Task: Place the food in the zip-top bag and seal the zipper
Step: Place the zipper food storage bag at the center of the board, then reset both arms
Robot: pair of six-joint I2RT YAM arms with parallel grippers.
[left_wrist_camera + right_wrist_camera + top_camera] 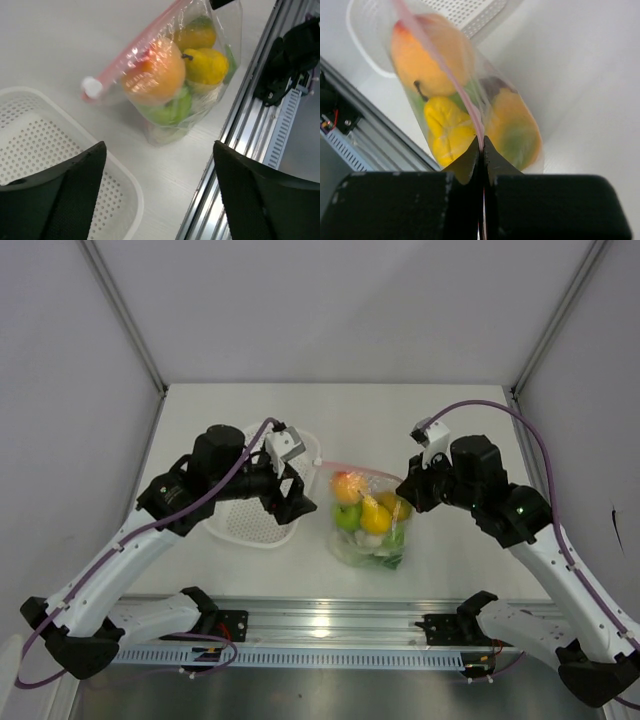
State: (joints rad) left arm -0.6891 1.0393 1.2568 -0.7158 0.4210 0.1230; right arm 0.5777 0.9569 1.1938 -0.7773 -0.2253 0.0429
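Over table [470,430], right pincer [481,144] clamps zipper [448,73]; left pincer [159,152] gapes.

The food [362,514] lies in the zip-top bag [341,551]; the basket [245,526] sits just left.

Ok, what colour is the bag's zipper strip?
Pink; the zipper shows best in the right wrist view.

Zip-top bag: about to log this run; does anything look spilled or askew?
Nothing stands out: food inside the zip-top bag, none on the table, pink zipper straight from its white slider to the pinching right claw.
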